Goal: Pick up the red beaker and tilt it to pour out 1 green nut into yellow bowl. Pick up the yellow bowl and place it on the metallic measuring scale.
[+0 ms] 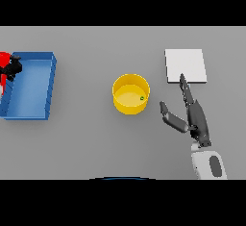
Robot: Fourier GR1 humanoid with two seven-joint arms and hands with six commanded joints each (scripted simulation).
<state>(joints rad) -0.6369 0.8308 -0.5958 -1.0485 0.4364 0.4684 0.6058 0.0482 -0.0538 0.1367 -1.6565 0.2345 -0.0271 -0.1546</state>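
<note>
Mid-table, yellow bowl (130,94), 1 green nut (142,98) inside

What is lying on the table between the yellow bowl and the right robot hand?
Nothing: in the head view only bare grey table separates the yellow bowl from the right robot hand, whose thumb points toward the bowl.

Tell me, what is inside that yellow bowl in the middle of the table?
One small green nut lies inside the yellow bowl, near its right wall. The rest of the floor looks bare; the strip just behind the near rim is hidden.
</note>
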